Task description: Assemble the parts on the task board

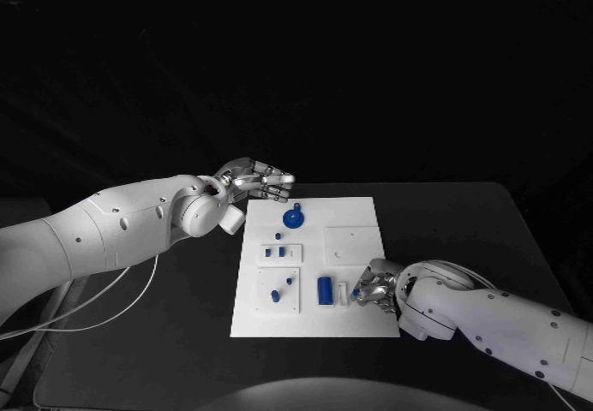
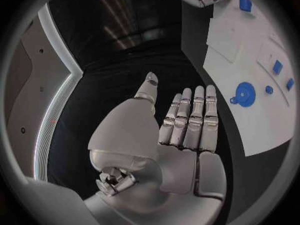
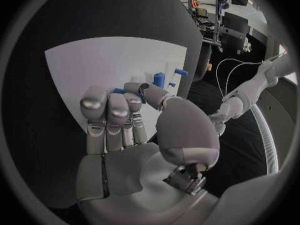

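While the left hand (image 1: 254, 181) hovers empty off the white board's (image 1: 352, 214) far left corner, fingers straight and side by side, the right hand (image 1: 377, 288) curls over the near right edge, pinching a small blue part (image 3: 119, 91); which way it points I cannot tell.

— We see the task board (image 1: 352, 214) as a smooth, matt white plate; the table (image 1: 470, 223) under it is matt black.

— And we read the parts (image 1: 325, 289) as glossy blue plastic. The left hand (image 2: 181, 130) and right hand (image 3: 125, 125) look like satin silver metal, on smooth white arm shells.
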### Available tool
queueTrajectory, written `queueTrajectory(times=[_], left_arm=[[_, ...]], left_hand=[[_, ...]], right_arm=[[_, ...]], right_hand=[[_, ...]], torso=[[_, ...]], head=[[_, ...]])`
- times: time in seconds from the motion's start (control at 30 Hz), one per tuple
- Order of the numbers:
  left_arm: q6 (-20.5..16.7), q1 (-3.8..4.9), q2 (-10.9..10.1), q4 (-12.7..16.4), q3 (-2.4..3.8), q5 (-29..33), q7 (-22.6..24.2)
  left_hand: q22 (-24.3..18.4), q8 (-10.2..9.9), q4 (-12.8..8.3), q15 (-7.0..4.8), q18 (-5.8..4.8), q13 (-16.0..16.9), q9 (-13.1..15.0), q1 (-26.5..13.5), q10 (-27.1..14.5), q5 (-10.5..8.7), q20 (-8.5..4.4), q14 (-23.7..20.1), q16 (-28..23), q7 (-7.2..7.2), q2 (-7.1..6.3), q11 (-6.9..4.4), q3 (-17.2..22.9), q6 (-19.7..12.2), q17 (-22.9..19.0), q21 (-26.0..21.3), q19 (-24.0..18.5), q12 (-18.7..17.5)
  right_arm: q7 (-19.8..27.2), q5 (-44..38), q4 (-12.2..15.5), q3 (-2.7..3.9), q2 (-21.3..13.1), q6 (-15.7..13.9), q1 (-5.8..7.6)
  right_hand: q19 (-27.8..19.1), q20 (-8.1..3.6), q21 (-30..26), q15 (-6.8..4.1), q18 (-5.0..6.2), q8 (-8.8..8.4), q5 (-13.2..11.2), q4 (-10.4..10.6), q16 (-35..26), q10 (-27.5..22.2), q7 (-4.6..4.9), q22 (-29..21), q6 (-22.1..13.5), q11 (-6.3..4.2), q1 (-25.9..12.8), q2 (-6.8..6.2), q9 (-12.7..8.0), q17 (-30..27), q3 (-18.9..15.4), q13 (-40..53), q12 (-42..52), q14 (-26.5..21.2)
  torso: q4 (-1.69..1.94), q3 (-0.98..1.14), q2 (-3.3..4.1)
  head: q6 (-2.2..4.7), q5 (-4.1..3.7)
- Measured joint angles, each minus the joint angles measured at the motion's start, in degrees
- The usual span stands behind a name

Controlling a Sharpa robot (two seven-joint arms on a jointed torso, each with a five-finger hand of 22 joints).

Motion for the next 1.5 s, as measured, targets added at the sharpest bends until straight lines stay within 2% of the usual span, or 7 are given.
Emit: queueTrajectory(times=[0.13,0.3,0.43,0.53,0.67,0.93,1.5], left_arm=[[0.12,0.00,0.00,-0.01,0.00,-0.04,-0.05],[0.25,0.00,0.00,-0.02,-0.01,-0.10,-0.14],[0.36,0.00,-0.01,-0.02,-0.01,-0.15,-0.21],[0.43,0.00,-0.02,-0.02,-0.01,-0.19,-0.26],[0.52,0.00,-0.04,-0.02,-0.01,-0.26,-0.31],[0.66,0.00,-0.04,-0.02,-0.02,-0.33,-0.44],[1.07,0.00,0.15,-0.10,-0.04,-0.46,-0.72]], left_hand=[[0.00,0.00,0.00,0.00,0.00,0.00,0.00,0.00,0.00,0.00,0.00,0.00,0.00,0.00,0.00,0.00,0.00,0.00,0.00,0.00,0.00,0.00],[0.00,0.00,0.00,0.00,0.00,0.00,0.00,0.00,0.00,0.00,0.00,0.00,0.00,0.00,0.00,0.00,0.00,0.00,0.00,0.00,0.00,0.00],[0.00,0.00,0.00,0.00,0.00,0.00,0.00,0.00,0.00,0.00,0.00,0.00,0.00,0.00,0.00,0.00,0.00,0.00,0.00,0.00,0.00,0.00],[0.00,0.00,0.00,0.00,0.00,0.00,0.00,0.00,0.00,0.00,0.00,0.00,0.00,0.00,0.00,0.00,0.00,0.00,0.00,0.00,0.00,0.00],[0.00,0.00,0.00,0.00,0.00,0.00,0.00,0.00,0.00,0.00,0.00,0.00,0.00,0.00,0.00,0.00,0.00,0.00,0.00,0.00,0.00,0.00],[0.00,0.00,0.00,0.00,0.00,0.00,0.00,-0.23,0.00,0.00,0.00,0.00,0.00,-0.21,0.23,0.00,0.00,-0.21,0.00,0.00,0.00,0.00],[0.00,0.00,0.19,0.21,0.00,0.00,0.00,-0.23,0.00,0.00,0.00,-0.21,0.00,-0.21,0.23,0.00,-0.19,-0.21,0.00,0.00,0.00,0.00]], right_arm=[[-0.01,0.25,-0.36,0.03,0.41,0.29,0.03],[-0.01,0.34,-0.50,0.03,0.63,0.37,0.04],[-0.07,0.13,-0.57,0.02,0.75,0.28,0.03],[-0.20,-0.36,-0.62,0.01,0.78,0.10,0.03],[-0.42,-1.11,-0.70,0.01,0.78,-0.25,0.03],[-0.80,-2.26,-0.91,0.01,1.43,-0.76,0.21],[-1.96,-3.99,-2.11,0.01,3.03,0.02,0.87]], right_hand=[[0.00,0.00,-0.80,0.01,0.00,0.00,-3.11,0.23,-0.29,0.00,0.14,0.00,0.15,0.00,-0.31,0.31,0.12,-0.16,-3.45,-0.22,-0.40,0.00],[0.22,0.21,-2.04,0.02,-0.01,0.00,-12.16,1.58,-0.29,0.00,-0.44,0.00,0.87,0.01,-0.07,2.51,0.53,-0.23,-11.20,-0.16,-0.40,-0.01],[0.22,0.21,-2.91,0.02,-0.01,0.00,-20.99,4.74,-0.29,0.01,-1.30,0.00,1.75,0.01,-0.79,3.22,0.80,-0.27,-17.85,-0.11,-0.38,-0.01],[0.22,0.21,-3.03,0.02,-0.01,0.00,-26.93,7.21,-0.29,0.22,-1.69,0.00,2.58,-0.21,-1.11,3.54,0.88,-0.27,-20.26,-0.26,-0.22,-0.01],[0.22,0.21,-3.54,-0.09,-0.01,0.00,-31.69,11.25,-0.29,0.31,-2.19,0.00,3.94,-0.30,-0.55,2.98,0.96,-0.37,-21.18,-0.63,-0.22,0.10],[0.22,0.21,-4.67,-0.17,-0.62,0.00,-36.39,16.75,-0.29,0.31,-2.32,0.00,4.56,-0.30,0.79,1.64,0.96,-0.47,-21.51,-1.00,-0.22,0.20],[0.22,0.21,-5.33,-0.16,-0.56,0.01,-36.66,19.46,-0.29,0.47,-2.41,0.00,5.05,-0.45,0.93,0.88,0.80,-0.43,-22.91,-1.23,-0.45,0.21]], torso=[[0.01,0.00,0.00],[0.01,-0.01,0.00],[0.01,-0.01,0.00],[0.01,-0.01,0.00],[0.01,-0.01,0.00],[0.01,-0.01,0.00],[0.01,-0.05,0.00]], head=[[-0.06,0.06],[-0.15,0.14],[-0.20,0.21],[-0.21,0.25],[-0.25,0.29],[-0.29,0.42],[-0.49,0.76]])
